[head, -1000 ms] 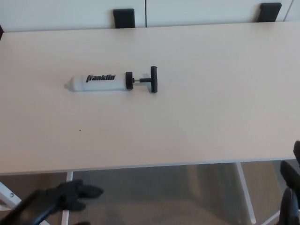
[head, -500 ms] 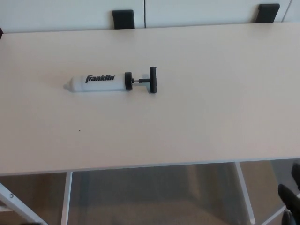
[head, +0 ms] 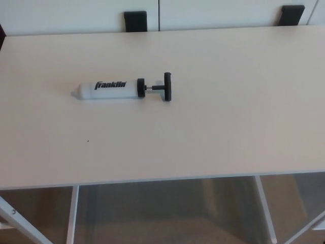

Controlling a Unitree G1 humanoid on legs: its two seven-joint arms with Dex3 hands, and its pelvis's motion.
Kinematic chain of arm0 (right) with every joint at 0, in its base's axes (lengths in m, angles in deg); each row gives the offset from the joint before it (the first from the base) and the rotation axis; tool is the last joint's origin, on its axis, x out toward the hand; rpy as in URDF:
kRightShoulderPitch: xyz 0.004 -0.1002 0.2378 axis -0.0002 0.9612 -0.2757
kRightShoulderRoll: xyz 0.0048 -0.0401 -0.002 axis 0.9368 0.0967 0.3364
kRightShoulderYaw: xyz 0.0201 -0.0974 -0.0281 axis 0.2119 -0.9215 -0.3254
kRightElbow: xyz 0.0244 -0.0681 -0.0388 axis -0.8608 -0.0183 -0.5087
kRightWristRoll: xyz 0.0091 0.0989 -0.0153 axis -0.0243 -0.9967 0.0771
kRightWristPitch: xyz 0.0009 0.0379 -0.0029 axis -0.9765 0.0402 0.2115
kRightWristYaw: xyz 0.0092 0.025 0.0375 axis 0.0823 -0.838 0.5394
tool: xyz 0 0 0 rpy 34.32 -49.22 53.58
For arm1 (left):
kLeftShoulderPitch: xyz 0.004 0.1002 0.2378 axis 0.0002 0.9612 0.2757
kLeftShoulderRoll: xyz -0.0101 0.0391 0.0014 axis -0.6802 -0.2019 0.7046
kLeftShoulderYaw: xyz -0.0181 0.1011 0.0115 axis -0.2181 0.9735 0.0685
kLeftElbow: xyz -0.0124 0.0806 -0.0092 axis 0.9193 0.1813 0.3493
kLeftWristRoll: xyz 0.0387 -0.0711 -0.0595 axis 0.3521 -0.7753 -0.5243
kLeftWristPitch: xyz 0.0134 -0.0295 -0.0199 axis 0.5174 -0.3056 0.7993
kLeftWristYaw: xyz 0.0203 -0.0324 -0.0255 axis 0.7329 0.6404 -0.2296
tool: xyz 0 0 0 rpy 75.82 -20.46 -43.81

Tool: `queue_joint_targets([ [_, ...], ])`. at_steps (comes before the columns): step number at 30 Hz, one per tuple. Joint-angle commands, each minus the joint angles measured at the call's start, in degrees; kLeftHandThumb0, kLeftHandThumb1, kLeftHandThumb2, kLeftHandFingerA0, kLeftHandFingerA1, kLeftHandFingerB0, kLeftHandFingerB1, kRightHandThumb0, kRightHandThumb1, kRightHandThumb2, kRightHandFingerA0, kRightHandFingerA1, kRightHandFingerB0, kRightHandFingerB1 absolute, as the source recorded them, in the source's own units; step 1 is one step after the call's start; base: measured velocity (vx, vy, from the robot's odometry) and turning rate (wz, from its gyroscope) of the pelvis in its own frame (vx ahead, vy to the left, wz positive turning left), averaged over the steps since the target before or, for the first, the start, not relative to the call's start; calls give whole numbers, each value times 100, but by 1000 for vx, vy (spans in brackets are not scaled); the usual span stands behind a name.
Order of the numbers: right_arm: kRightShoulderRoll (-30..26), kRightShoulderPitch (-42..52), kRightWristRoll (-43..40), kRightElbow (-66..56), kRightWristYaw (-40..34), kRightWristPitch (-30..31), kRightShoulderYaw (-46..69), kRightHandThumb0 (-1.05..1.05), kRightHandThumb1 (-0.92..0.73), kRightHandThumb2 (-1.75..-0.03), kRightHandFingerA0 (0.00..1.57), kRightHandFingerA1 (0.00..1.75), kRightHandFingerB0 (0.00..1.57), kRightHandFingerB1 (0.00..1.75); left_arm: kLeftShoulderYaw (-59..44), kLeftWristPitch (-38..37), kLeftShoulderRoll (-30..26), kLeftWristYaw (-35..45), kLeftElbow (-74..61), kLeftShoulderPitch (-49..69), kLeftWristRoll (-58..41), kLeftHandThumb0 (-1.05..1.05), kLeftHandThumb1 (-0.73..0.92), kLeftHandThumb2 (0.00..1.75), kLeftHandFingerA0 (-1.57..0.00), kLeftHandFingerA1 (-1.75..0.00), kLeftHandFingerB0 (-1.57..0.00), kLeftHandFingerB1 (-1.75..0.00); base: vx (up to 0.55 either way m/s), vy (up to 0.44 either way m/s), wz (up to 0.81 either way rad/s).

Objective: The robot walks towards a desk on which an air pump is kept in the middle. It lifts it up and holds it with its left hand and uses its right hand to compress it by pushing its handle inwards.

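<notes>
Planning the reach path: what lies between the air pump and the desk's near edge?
Only bare desk surface, save a tiny dark speck, between the air pump and the near edge, seen in the head view.

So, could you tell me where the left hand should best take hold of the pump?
Probably around the white barrel, coming down from above. The pump lies flat on the desk with its black handle pointing to the robot's right, so a mid-barrel grip leaves that free.

A pale beige desk top [head: 228, 127] fills most of the view, evenly lit. Beyond the desk's far edge stand two small black fittings against a white wall [head: 218, 10]. Below the desk's near edge, white legs [head: 72, 213] stand on brownish floor [head: 167, 213].
</notes>
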Motion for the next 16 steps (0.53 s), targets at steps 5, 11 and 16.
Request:
queue_joint_targets([
  [5,-157,-248,-1614,386,1251,856,573,-80,-73,-107,0,29,0,21,-223,654,173,429,1171,-569,-799,-72,68,61,-20,-38,-26,-31,0,0,0],
  [11,-111,-106,-1879,374,1416,800,920,-80,-86,-66,0,26,0,18,-234,861,122,554,1115,-615,-932,-69,66,60,-19,-37,-27,-30,0,0,0],
  [16,92,-162,-2703,610,1481,1372,1491,-92,-67,-101,7,23,7,15,-261,1050,92,576,865,-564,-1049,-71,65,60,-20,-37,-28,-31,0,0,0],
])
